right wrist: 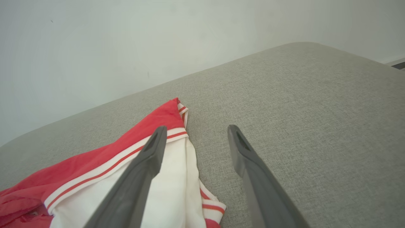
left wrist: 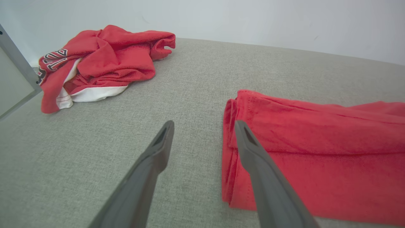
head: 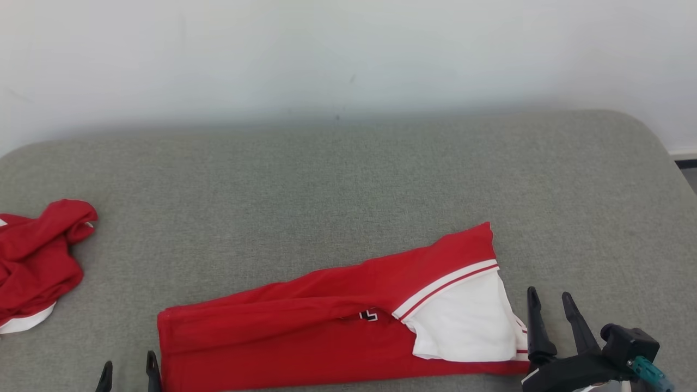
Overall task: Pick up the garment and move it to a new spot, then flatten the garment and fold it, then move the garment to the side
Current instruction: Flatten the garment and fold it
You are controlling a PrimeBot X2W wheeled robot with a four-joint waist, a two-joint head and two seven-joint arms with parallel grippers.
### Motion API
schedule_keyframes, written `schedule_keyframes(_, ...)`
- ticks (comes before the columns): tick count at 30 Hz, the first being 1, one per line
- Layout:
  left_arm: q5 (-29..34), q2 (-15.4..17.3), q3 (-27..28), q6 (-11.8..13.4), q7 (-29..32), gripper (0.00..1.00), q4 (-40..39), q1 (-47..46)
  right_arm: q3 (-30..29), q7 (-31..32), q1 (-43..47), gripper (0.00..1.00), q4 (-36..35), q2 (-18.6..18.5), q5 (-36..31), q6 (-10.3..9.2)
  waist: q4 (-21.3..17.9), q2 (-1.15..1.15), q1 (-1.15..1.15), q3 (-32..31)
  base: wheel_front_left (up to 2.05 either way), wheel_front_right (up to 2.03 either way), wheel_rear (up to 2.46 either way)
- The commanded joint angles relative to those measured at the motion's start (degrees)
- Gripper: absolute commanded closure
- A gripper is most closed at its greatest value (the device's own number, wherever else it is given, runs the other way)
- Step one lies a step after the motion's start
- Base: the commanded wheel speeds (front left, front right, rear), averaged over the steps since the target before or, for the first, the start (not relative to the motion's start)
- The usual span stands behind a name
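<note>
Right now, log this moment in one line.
garment: folded lengthwise on cushion | left hand: open, at red end | right hand: open, at white end | second garment: crumpled, far left

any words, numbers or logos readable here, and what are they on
No full word or number can be read.
folded red garment: a black-and-white mark peeks out at the fold, mostly hidden, unreadable.
crumpled red garment: black-and-white block lettering, creased and partly tucked under, unreadable.
</note>
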Motion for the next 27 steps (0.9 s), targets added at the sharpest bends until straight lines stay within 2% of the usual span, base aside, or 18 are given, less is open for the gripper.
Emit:
schedule_keyframes(1, 0.3, -0.3, 0.3, 0.4, -0.2, 0.0, -1.2, 1.7, 0.0, -0.2, 0.7, 0.0, 0.4, 0.0, -1.1, -0.17, 0.8, 0.0, 0.0, -1.3, 0.0, 0.0, 0.0)
schedule_keyframes(14, 0.2, -0.5, -3.5, 1.4, -0.2, 0.0, -5.8, 5.3, -1.1, 0.8, -2.5, 0.0, 7.2, -0.7, -7.0, -0.17, 5.3, 0.0, 0.0, -1.8, 0.0, 0.0, 0.0)
schedule_keyframes(22, -0.8, -0.5, -5.3, 1.9, -0.2, 0.0, -6.8, 4.4, -2.7, 4.9, -7.4, 0.0, 12.8, -1.8, -10.5, -0.17, 7.4, 0.0, 0.0, 0.3, 0.0, 0.0, 0.0)
schedule_keyframes(27, -0.8, -0.5, -5.7, 2.1, -0.2, 0.0, -7.0, 3.5, -2.8, 9.9, -10.4, 0.0, 17.5, -1.8, -11.4, -0.17, 8.4, 0.0, 0.0, 1.4, 0.0, 0.0, 0.0)
